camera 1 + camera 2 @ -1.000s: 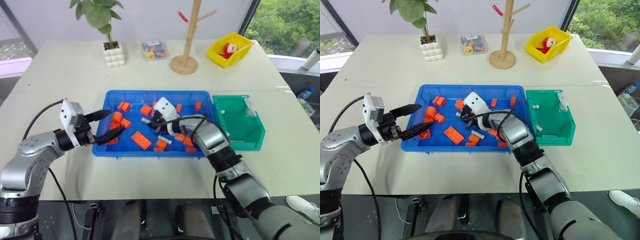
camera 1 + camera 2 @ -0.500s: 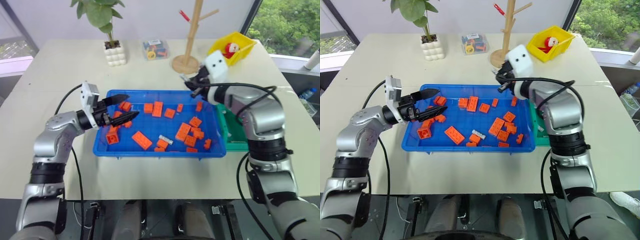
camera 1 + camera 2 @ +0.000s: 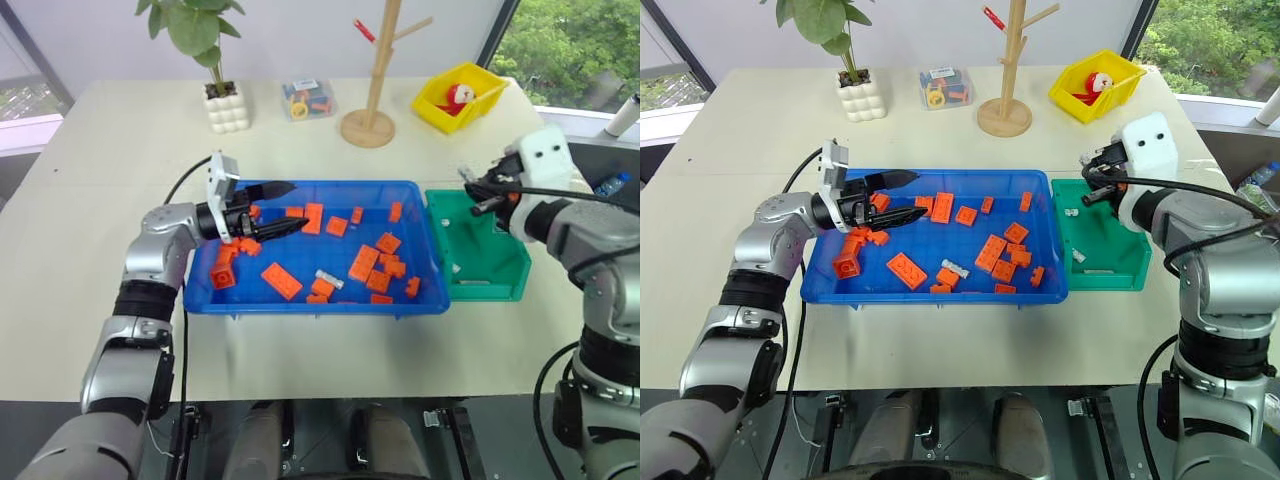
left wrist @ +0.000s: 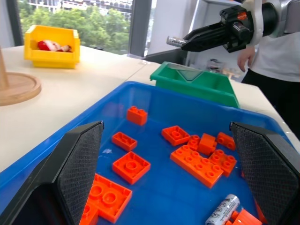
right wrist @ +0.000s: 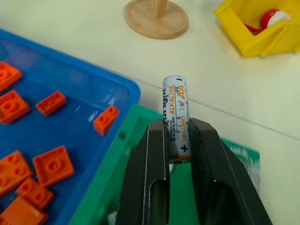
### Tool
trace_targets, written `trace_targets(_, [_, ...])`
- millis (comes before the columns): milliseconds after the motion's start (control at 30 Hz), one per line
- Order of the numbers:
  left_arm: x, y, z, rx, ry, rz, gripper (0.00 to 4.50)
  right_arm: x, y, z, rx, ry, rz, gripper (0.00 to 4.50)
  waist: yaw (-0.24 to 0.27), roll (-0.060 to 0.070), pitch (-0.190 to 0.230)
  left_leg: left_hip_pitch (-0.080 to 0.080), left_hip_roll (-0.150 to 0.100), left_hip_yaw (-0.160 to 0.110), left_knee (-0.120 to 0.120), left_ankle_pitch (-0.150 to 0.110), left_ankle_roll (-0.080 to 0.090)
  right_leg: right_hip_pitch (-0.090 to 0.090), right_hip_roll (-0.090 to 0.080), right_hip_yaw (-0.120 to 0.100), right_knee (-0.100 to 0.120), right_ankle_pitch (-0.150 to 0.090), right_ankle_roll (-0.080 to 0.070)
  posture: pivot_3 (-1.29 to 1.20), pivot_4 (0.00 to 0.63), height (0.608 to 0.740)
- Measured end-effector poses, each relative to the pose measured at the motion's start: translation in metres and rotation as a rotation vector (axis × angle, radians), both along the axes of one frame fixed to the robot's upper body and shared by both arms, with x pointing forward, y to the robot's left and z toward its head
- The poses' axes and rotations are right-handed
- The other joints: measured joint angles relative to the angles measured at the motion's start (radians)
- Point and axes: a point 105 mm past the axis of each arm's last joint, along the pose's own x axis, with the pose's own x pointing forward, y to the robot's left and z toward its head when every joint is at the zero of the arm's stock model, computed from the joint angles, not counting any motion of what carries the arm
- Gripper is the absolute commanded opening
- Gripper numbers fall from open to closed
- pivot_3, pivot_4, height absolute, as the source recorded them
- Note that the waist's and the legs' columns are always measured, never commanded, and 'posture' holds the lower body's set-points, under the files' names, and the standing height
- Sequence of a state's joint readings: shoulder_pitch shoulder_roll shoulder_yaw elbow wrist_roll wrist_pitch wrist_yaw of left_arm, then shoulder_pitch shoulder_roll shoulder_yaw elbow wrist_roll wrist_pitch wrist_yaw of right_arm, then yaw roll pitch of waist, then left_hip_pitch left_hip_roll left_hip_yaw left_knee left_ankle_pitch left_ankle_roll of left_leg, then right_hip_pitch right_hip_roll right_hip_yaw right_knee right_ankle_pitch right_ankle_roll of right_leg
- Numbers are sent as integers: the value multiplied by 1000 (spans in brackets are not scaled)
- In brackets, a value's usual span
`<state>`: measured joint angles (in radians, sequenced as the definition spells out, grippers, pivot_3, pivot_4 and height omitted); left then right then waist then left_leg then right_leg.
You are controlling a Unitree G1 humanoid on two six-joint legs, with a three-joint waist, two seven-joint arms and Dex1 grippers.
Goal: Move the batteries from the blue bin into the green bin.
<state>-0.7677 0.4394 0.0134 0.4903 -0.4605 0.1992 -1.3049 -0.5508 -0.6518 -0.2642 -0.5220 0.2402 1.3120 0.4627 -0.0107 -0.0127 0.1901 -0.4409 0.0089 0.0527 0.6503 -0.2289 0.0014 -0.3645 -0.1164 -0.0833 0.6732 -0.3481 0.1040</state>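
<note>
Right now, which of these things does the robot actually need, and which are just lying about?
Needed:
- held battery
- right gripper
- battery among bricks
- blue bin
- green bin

Lying about:
- orange bricks
- yellow bin
- potted plant
- wooden stand
- clear box

Silver-grey jointed arms, black cables, white camera blocks at wrists, black, seemingly textured jaws.

A lab or office: white table (image 3: pixel 120 150), large windows (image 3: pixel 560 40), potted plant (image 3: pixel 215 60).

Table (image 3: pixel 120 160): pale cream top before me.
Windows (image 3: pixel 560 40): green trees outside, daylight entering.
Wall (image 3: pixel 300 35): plain, pale grey.
Floor (image 3: pixel 600 170): dark, beside my table.
</note>
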Motion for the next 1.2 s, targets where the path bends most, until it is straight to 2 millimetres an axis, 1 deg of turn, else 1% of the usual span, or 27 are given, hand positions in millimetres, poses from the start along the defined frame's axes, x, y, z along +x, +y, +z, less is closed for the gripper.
trace_targets(67, [0,0,1,14,-21,1,4500,-6,1,-4,6,16,1,91,1,0,0,0,0,0,0,0,0,0,0,0,0,0,0,0,150,739])
trace_targets(167, [0,0,2,24,-42,1,4500,-11,2,-15,11,54,1,91,4,0,0,0,0,-1,1,0,0,1,0,0,-1,0,0,0,150,739])
trace_targets(233, [0,0,2,30,-46,1,4500,-14,1,-26,17,92,-2,1112,5,0,0,0,-1,-1,1,0,0,1,0,0,-1,0,0,0,150,739])
trace_targets(300, [0,0,2,35,-47,1,4500,-17,-2,-35,20,119,-8,1943,5,0,0,0,-1,-1,1,0,0,1,0,0,-1,0,0,0,150,739])
trace_targets(333, [0,0,2,36,-48,0,4500,-18,-4,-39,20,129,-13,2462,5,0,0,0,0,-1,1,0,0,1,0,0,-1,0,0,0,150,739])
trace_targets(367, [0,0,2,37,-48,0,4500,-19,-7,-43,21,140,-23,3094,5,0,0,0,-1,-1,1,0,0,1,0,0,-1,0,0,0,150,739])
trace_targets(400, [0,0,2,37,-48,0,4500,-20,-8,-44,21,144,-26,3416,4,0,0,0,-1,-1,1,0,0,1,0,0,-1,0,0,0,150,739])
trace_targets(433, [0,0,2,37,-49,0,4500,-20,-10,-45,18,142,-30,3933,3,0,0,0,0,-1,1,0,0,1,0,0,-1,0,0,0,150,739])
trace_targets(467, [0,0,2,38,-49,-1,4500,-20,-11,-44,18,137,-37,4346,3,0,0,0,0,-1,1,0,0,1,0,0,-1,0,0,0,150,739])
trace_targets(500, [0,0,2,38,-49,-1,4500,-19,-14,-43,17,131,-46,4433,2,0,0,0,0,-1,1,0,0,1,0,0,-1,0,0,0,150,739])
trace_targets(567, [0,1,2,42,-50,-1,4500,-17,-16,-39,13,116,-48,4433,1,0,0,0,0,-1,1,0,0,1,0,0,-1,0,0,0,150,739])
trace_targets(633, [-1,3,3,48,-54,-2,4500,-11,-13,-25,26,71,-30,4433,-2,0,0,0,0,-1,1,0,0,1,0,0,-1,0,0,0,150,739])
trace_targets(733, [-6,6,8,75,-75,-20,4500,-5,5,11,64,-16,98,4433,-3,0,0,0,0,-1,0,0,0,1,1,0,0,0,0,0,150,739])
trace_targets(800, [-10,12,8,104,-77,-21,4500,-7,20,26,79,-38,210,4433,-2,0,0,0,0,-2,0,0,0,1,1,0,-1,0,0,0,150,739])
trace_targets(833, [-12,15,6,116,-71,-20,4500,-8,28,28,87,-33,262,4433,-2,0,0,0,0,-2,0,0,0,1,1,0,-1,0,0,0,150,739])
trace_targets(933, [-21,20,-1,149,-49,-27,4500,-11,58,23,109,31,448,4433,1,0,0,0,0,-2,1,0,0,2,1,0,-1,0,0,0,150,739])
trace_targets(1000, [-26,22,-4,162,-42,-28,4500,-13,71,15,101,71,526,4433,3,0,0,0,0,-3,1,0,0,2,1,0,-1,0,0,0,150,739])
trace_targets(1033, [-28,23,-5,172,-41,-23,4500,-17,80,7,85,107,588,4433,3,0,0,0,0,-3,1,0,1,2,0,0,-1,0,0,0,150,739])
trace_targets(1133, [-37,25,-6,172,-37,-8,4500,-27,91,-23,13,218,707,4433,3,0,0,0,-1,-3,2,-1,1,3,0,0,-2,0,0,0,150,739])
trace_targets(1200, [-41,25,-7,166,-32,6,4500,-32,96,-34,-21,257,774,4433,0,0,0,0,0,-3,2,-1,1,3,0,0,-2,0,0,0,150,739])
